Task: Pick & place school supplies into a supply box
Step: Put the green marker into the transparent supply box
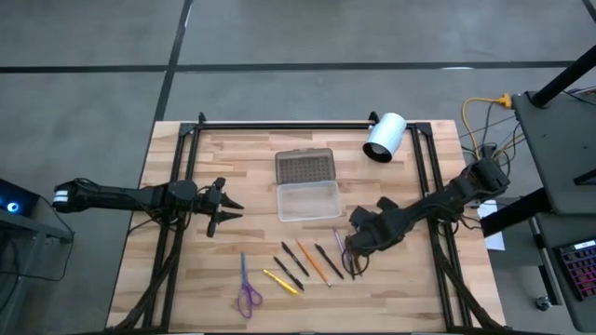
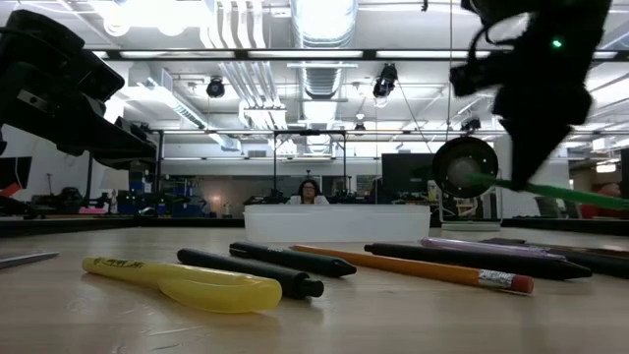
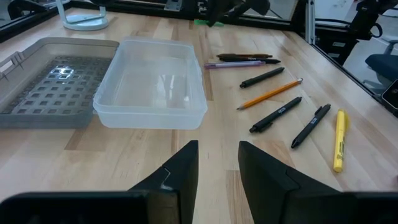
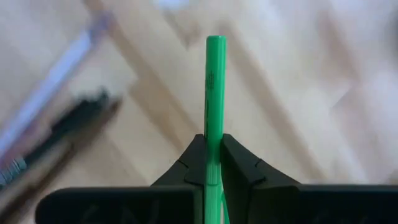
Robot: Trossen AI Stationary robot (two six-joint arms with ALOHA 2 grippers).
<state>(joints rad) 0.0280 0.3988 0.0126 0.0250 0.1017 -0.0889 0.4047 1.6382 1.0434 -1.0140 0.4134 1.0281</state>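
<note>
The right gripper [image 4: 213, 163] is clenching a green pen [image 4: 214, 93] just above the wooden table [image 1: 186, 279], near the table's right side and beside the row of loose supplies. The pen is a slim, bright green stick with a blunt end, its long axis running straight out ahead between the two dark fingers [image 4: 191, 163]; in the low view it is slanting down out of the gripper [image 2: 536, 162], clear of the tabletop.

Bare wood is lying open between that gripper and the clear supply box [image 1: 308, 200], which is sitting near the table's middle with its grey gridded lid [image 1: 304, 167] folded flat behind it. A white cylinder [image 1: 384, 137] is lying near the far edge by the black frame rail [image 1: 279, 124].

Toward the near edge, black pens [image 1: 290, 264], an orange pencil [image 1: 313, 261], a yellow highlighter [image 1: 279, 281] and purple-handled scissors [image 1: 247, 293] are lying spread apart, mostly angled diagonally.

The left gripper [image 1: 223, 207] is hovering left of the box, fingers parted and grasping nothing.
</note>
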